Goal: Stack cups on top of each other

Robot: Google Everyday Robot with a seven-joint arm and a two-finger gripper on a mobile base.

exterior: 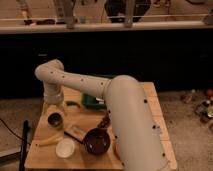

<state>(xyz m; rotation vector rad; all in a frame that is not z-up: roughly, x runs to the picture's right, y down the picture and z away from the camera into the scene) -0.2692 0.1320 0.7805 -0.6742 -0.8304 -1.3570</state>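
Observation:
A small dark brown cup (55, 119) stands upright on the left part of the wooden table (145, 107). My gripper (53, 110) hangs from the white arm's wrist (52, 94), pointing down just behind and above this cup. I cannot make out the light lime green cup; it may be hidden by the gripper.
A large dark brown bowl (96, 141) sits at the front middle and a shallow white round dish (65, 148) to its left. A yellowish long item (48, 141), a dark flat item (75, 132) and a green object (93, 102) also lie on the table. My thick white arm (132, 125) covers the right side.

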